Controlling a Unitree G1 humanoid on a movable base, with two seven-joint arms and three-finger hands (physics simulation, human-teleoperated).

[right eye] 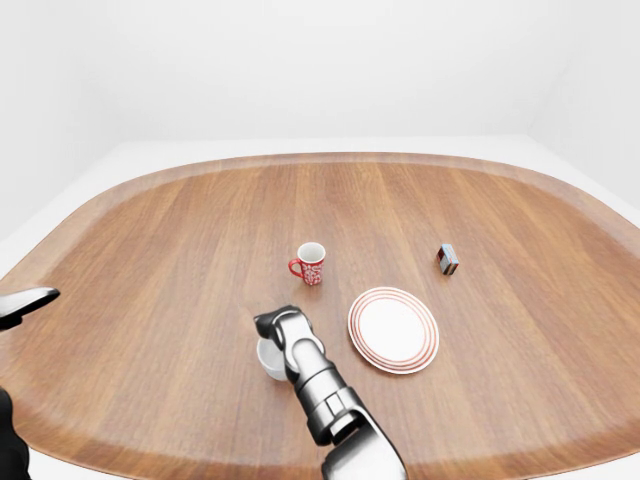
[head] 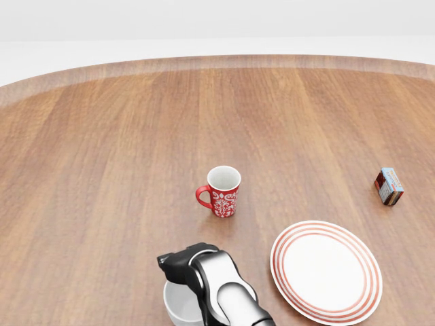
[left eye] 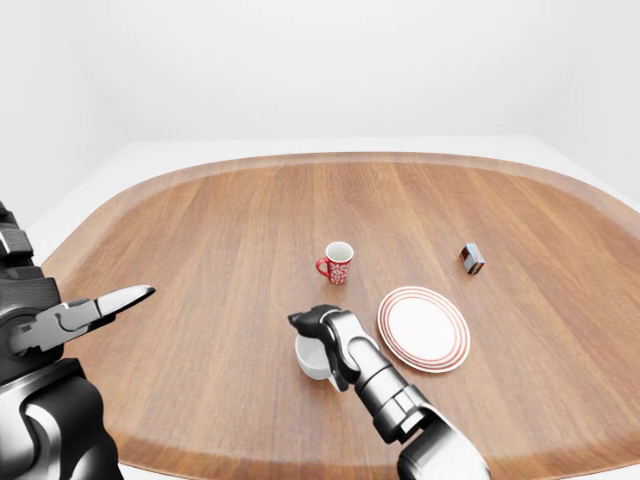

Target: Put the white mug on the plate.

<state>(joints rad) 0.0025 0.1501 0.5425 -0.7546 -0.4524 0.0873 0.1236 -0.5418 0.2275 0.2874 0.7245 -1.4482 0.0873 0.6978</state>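
The white mug (head: pixel 175 307) stands on the table at the bottom of the head view, left of the red-ringed white plate (head: pixel 326 272). My right hand (head: pixel 182 263) sits over the mug's upper rim, dark fingers curled down against it; the silver forearm hides the mug's right side, and how far the fingers close is hidden. In the left-eye view my left hand (left eye: pixel 100 305) hangs at the left edge, fingers stretched out and holding nothing, far from the mug (left eye: pixel 311 358).
A red patterned mug (head: pixel 223 191) stands upright just above the hand, handle to the left. A small box (head: pixel 389 186) lies at the right. The oval wooden table (left eye: pixel 200 230) spreads wide on all sides of them.
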